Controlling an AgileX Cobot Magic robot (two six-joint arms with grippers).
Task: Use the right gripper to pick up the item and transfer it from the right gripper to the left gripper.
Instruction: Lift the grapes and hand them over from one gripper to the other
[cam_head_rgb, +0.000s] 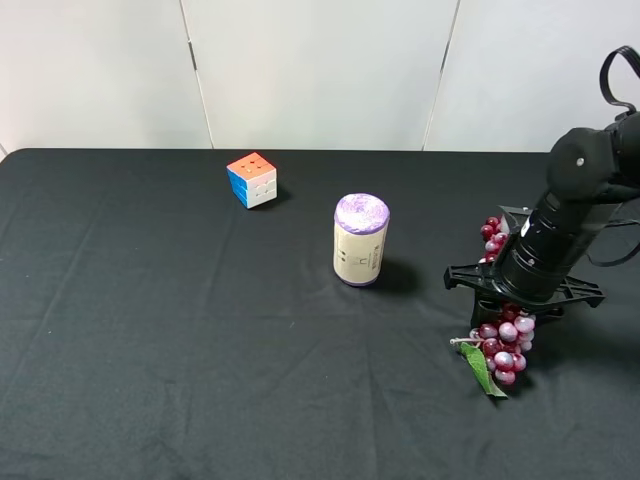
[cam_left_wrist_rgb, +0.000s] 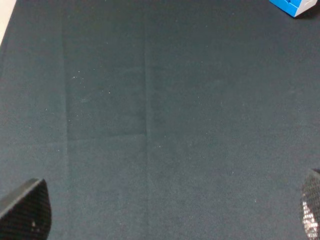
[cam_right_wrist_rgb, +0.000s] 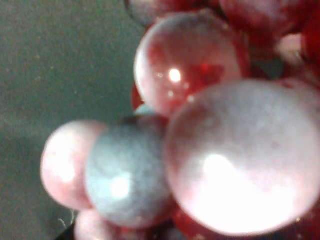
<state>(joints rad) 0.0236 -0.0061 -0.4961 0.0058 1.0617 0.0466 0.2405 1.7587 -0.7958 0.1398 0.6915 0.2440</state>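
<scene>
The grapes (cam_head_rgb: 506, 345), a glossy dark-red and pale pink bunch with a green leaf (cam_head_rgb: 482, 372), lie on the black cloth at the right of the exterior view. My all-black right gripper (cam_head_rgb: 520, 292) is down over the middle of the bunch, so grapes show on both sides of it. Its fingers are partly hidden under the arm. In the right wrist view the grapes (cam_right_wrist_rgb: 200, 130) fill the middle and right of the picture, very close and blurred, and no finger shows. My left gripper (cam_left_wrist_rgb: 165, 215) is open and empty over bare cloth, with its fingertips (cam_left_wrist_rgb: 27, 210) at the picture's corners. It is out of the exterior view.
A cream cylinder with a purple top (cam_head_rgb: 360, 240) stands upright left of the grapes. A colourful puzzle cube (cam_head_rgb: 252, 179) sits at the back middle and shows as a blue corner in the left wrist view (cam_left_wrist_rgb: 295, 6). A black cloth (cam_head_rgb: 150, 330) covers the table.
</scene>
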